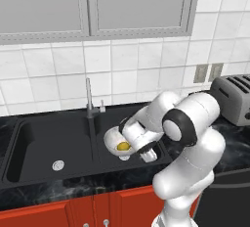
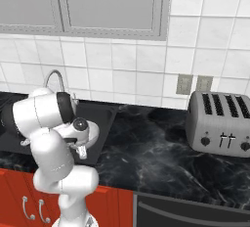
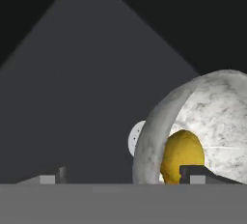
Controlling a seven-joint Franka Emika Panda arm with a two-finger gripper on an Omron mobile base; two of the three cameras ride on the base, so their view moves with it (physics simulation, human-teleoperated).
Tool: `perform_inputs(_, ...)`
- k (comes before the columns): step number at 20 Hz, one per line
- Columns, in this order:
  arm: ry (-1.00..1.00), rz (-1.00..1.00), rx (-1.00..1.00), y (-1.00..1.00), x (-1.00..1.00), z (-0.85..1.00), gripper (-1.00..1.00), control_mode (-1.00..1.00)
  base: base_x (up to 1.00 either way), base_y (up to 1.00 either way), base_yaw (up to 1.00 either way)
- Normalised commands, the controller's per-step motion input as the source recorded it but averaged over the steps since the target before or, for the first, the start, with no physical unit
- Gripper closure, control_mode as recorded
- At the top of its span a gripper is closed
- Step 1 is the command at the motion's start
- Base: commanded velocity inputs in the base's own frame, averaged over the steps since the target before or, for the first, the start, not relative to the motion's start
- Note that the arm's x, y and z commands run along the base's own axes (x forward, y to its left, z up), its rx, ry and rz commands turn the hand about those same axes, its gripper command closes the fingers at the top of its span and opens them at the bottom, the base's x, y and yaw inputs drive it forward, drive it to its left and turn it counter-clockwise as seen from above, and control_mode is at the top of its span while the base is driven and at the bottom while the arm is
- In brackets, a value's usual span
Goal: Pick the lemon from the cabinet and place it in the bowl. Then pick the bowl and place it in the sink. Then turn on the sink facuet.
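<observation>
The bowl is upright in the right basin of the sink, with the lemon resting inside it against the lower wall. The gripper is open and has let go of the bowl; in the hand view one dark finger overlaps the lemon from outside the bowl, and the other sits outside the bowl wall. The bowl foot points toward the basin floor, but whether it touches the floor cannot be told from these views. A drain lies in each basin, the right one close by the bowl. The faucet stands at the back edge of the sink, just behind and to the left of the bowl. The judged step is moving away from the bowl toward the faucet. Risks from this state: the bowl is unheld in the basin, so a knock from the fingers can tip it; a tilt would roll the lemon over the rim into the basin. A release made above the floor would drop the bowl, which could tip on its small foot. On withdrawal, a finger could drag the rim or knock the lemon. The later reach to the faucet lever passes close over the bowl, so the arm elbow could strike it. The toaster stands on the table well to the right, clear of this work.
</observation>
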Motion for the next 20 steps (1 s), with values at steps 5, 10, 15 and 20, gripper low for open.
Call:
perform_inputs(5,0.0,0.0,0.0,0.0,0.0,1.0,-1.0,-1.0,0.0,0.0,0.0)
perform_inputs(10,0.02,0.0,0.0,0.0,0.0,1.0,-1.0,-1.0,0.0,0.0,0.0)
perform_inputs(15,0.19,0.0,0.0,0.11,0.07,1.0,-1.0,-1.0,0.0,0.0,0.0)
perform_inputs(20,0.21,-0.01,0.06,-0.01,0.02,1.0,-1.0,-1.0,0.0,0.0,0.0)
